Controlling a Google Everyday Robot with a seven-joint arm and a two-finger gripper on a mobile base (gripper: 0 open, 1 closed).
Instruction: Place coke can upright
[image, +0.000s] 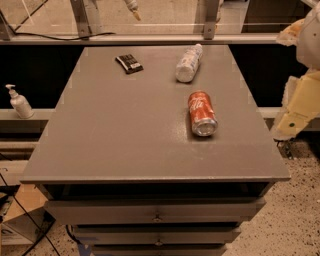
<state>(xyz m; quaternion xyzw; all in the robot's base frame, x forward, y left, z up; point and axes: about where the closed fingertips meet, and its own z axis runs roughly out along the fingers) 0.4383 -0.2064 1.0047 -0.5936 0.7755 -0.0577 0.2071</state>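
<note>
The coke can (202, 113) is red with white script and lies on its side on the right half of the grey table top (125, 130). Its silver end faces the front edge. The cream gripper and white arm links (300, 102) show, at the right edge of the view beside the table, well clear of the can. The gripper itself is in view.
A clear plastic bottle with a white cap (188, 63) lies on its side behind the can. A small dark packet (129, 63) lies at the back left. A soap dispenser (19, 102) stands on a ledge to the left. Drawers (157, 212) sit below the top.
</note>
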